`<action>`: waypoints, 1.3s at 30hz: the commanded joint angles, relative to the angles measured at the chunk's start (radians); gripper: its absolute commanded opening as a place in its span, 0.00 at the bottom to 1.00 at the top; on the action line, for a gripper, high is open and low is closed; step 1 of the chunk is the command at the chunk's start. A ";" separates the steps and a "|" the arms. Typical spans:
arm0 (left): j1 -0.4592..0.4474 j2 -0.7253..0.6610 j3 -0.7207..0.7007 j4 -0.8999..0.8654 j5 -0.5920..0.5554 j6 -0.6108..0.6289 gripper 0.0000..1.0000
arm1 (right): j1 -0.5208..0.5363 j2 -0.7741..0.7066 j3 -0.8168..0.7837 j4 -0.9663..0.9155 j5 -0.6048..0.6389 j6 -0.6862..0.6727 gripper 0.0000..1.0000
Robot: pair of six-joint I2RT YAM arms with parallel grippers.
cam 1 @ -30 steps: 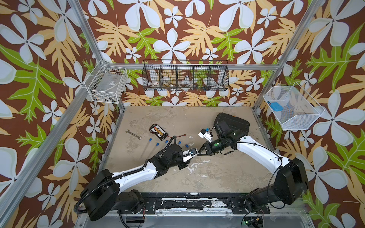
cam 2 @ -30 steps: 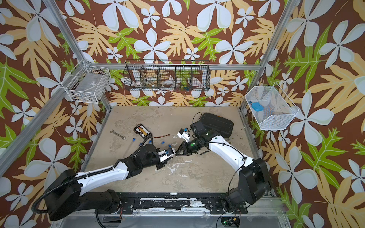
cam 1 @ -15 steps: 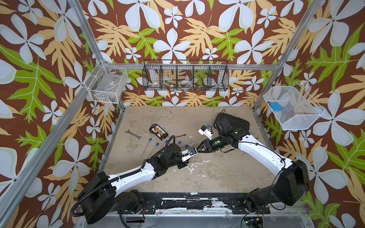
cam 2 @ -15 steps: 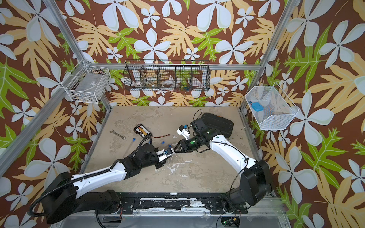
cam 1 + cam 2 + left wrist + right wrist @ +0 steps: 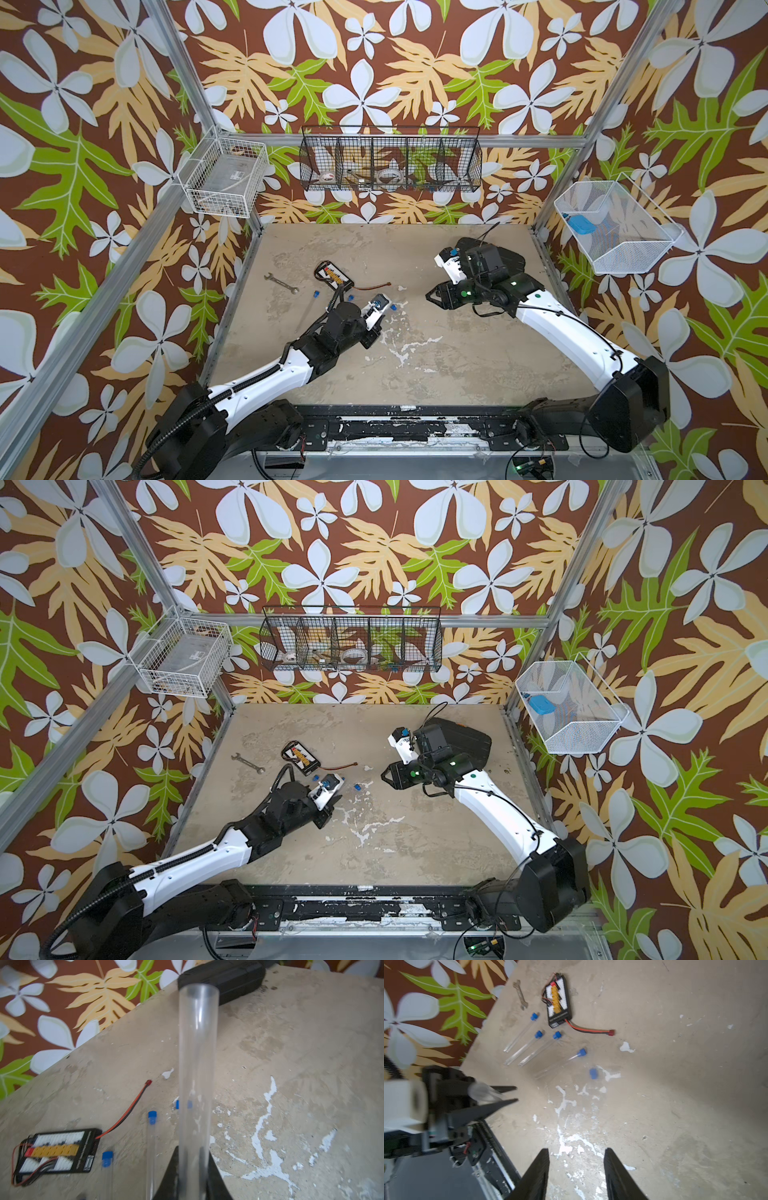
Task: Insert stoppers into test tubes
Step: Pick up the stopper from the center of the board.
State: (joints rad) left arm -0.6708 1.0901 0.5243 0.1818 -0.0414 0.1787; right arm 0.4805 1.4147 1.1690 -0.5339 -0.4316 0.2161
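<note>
Looking thru the left wrist cam, we see the left gripper (image 5: 193, 1172) closed tight on the held tube (image 5: 197, 1053). It is a clear test tube, clamped near one end betw. the two black fingers (image 5: 216, 1176). Its other end is open, w/ no plug in it. In the right wrist cam this tube is only a pale blur betw. the jaws, so we cannot say how much it is tilted.

The right gripper (image 5: 577, 1167) has its jaws apart w/ nothing betw. them. In both top views it hangs over the table (image 5: 457, 365) right of centre, well apart from the left gripper, which is left of centre.

The loose stopper (image 5: 593, 1073), a small blue plug, lies alone on the table, just right of the lying tubes.

Four plugged tubes (image 5: 522, 1048) lie flat, left of centre and beside the charger board (image 5: 557, 1004). Blue stoppers (image 5: 538, 1034) sit in their far ends. The 4th tube (image 5: 556, 1066), nearest to the loose stopper, is blurred, but it seems plugged too.

Other things: a wrench (image 5: 520, 994) lies left of the board. A red-black lead (image 5: 587, 1030) runs from the board to the right. A black case (image 5: 220, 978) sits at the far right of the table, behind the right arm.
</note>
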 commanded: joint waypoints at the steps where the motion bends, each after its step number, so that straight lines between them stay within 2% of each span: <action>1: 0.071 -0.037 -0.009 0.035 -0.066 -0.194 0.00 | 0.045 0.066 0.030 0.009 0.109 -0.019 0.45; 7: 0.178 -0.111 -0.025 0.036 -0.167 -0.364 0.00 | 0.163 0.248 0.113 0.003 0.247 0.005 0.46; 11: 0.185 -0.146 -0.024 0.041 -0.217 -0.414 0.00 | 0.207 0.378 0.202 0.008 0.331 0.011 0.48; 15: 0.185 -0.159 -0.026 0.027 -0.220 -0.408 0.00 | 0.219 0.510 0.304 -0.004 0.370 -0.015 0.48; 22: 0.185 -0.167 -0.026 0.010 -0.192 -0.391 0.00 | 0.222 0.675 0.451 -0.063 0.369 -0.056 0.48; 30: 0.185 -0.156 -0.017 0.005 -0.181 -0.366 0.00 | 0.237 0.770 0.524 -0.108 0.380 -0.078 0.46; 39: 0.185 -0.156 -0.019 0.004 -0.177 -0.360 0.00 | 0.239 0.821 0.555 -0.138 0.422 -0.092 0.39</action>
State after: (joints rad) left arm -0.4881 0.9352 0.4992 0.1867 -0.2192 -0.1818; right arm 0.7177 2.2265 1.7149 -0.6445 -0.0391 0.1303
